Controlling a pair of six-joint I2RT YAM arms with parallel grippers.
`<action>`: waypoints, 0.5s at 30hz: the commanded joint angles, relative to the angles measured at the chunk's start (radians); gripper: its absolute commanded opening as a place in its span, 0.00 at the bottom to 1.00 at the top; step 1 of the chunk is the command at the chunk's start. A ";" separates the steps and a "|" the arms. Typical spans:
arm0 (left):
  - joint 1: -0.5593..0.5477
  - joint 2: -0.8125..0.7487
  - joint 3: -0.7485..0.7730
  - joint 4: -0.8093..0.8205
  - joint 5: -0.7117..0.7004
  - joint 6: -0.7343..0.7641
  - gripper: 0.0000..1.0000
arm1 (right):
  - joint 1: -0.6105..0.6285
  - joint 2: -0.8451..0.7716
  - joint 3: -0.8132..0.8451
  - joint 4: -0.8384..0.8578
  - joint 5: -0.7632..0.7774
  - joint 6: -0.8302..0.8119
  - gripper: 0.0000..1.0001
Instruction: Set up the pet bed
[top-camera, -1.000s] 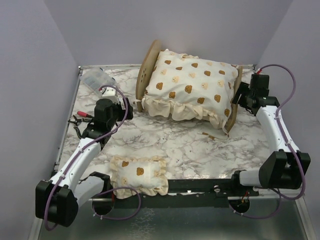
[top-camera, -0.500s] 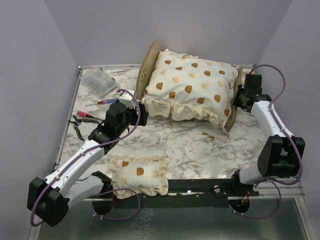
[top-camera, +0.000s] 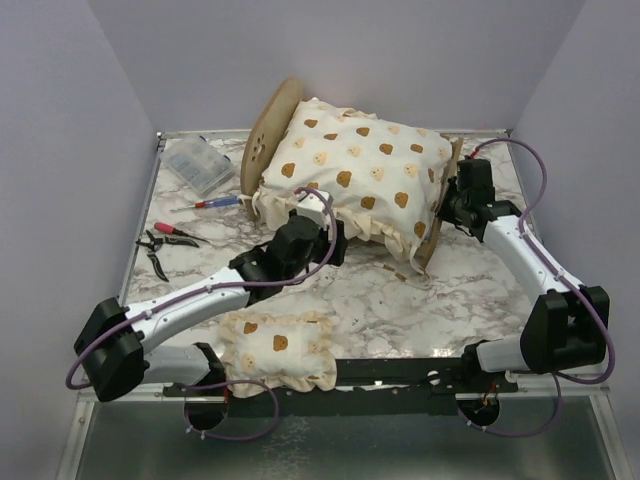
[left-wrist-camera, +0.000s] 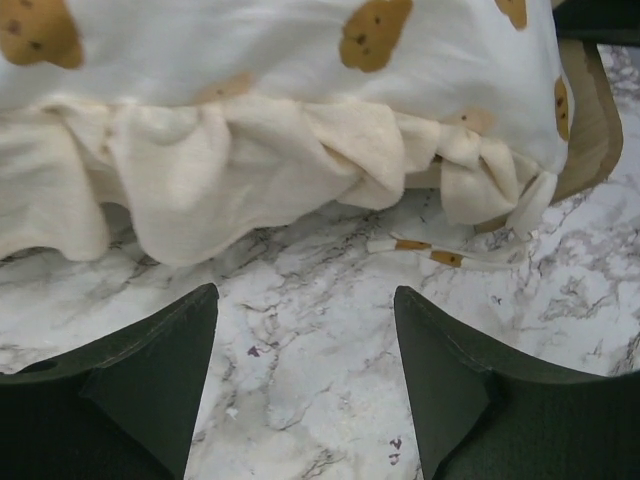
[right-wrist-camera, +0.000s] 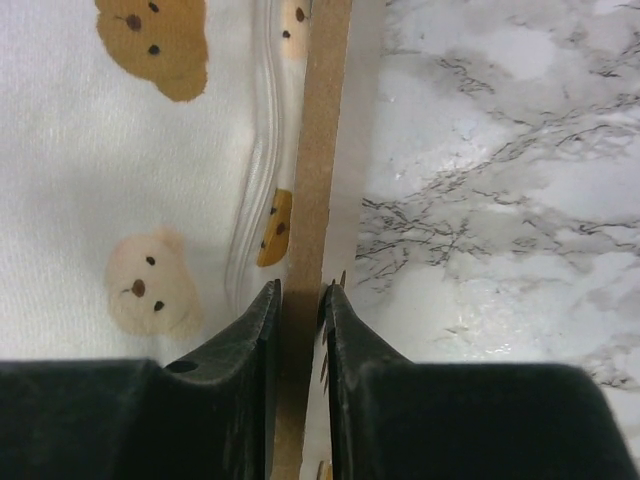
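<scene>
The pet bed stands at the back of the marble table, its rounded plywood headboard (top-camera: 268, 122) on the left and its low footboard (top-camera: 437, 222) on the right. A large cream bear-print cushion (top-camera: 350, 170) lies on it and hides the base. My right gripper (top-camera: 452, 200) is shut on the top edge of the footboard (right-wrist-camera: 320, 150), one finger on each face of the board. My left gripper (top-camera: 336, 238) hovers open over bare table just in front of the cushion's ruffle (left-wrist-camera: 230, 160), with nothing between its fingers (left-wrist-camera: 170, 350).
A small bear-print pillow (top-camera: 278, 345) lies at the near edge between the arm bases. At the left are a clear plastic box (top-camera: 198, 165), a red-handled screwdriver (top-camera: 215, 203) and pliers (top-camera: 160, 240). Cushion tie strings (left-wrist-camera: 440, 255) trail on the table.
The right gripper has shut on the footboard and the bed has shifted left with it. The left arm has swung right, from near the tools to the front of the cushion.
</scene>
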 joint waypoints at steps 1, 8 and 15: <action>-0.106 0.103 0.041 0.083 -0.165 -0.078 0.71 | 0.039 -0.049 0.015 0.102 -0.131 0.067 0.21; -0.200 0.282 0.113 0.169 -0.286 -0.103 0.65 | 0.081 -0.097 -0.029 0.122 -0.175 0.096 0.25; -0.211 0.380 0.116 0.192 -0.453 -0.134 0.48 | 0.092 -0.215 -0.085 0.088 -0.164 0.053 0.42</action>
